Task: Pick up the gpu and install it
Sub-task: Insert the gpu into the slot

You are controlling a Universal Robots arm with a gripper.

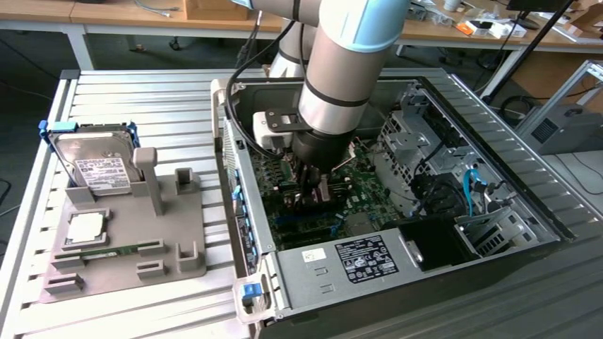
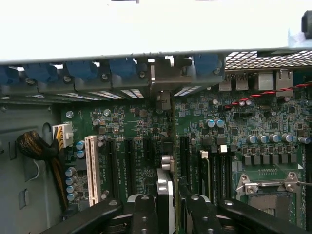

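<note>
Fingers [image 2: 144,214] of the gripper [image 2: 171,207] clench the gpu [image 2: 165,187] edge-on, we judge so that its lower edge can meet the dark expansion slots [image 2: 127,161] on the motherboard [image 2: 141,122] just beyond, with the blue clips [image 2: 122,66] farther off. The wrist view gives us that line-up of card and slot, which the arm [image 1: 349,63] hides from outside. The exterior view adds the open case [image 1: 527,191] and, at nine o'clock from it in that view, the grey holder [image 1: 123,261] with the hard drive [image 1: 94,166].
</note>
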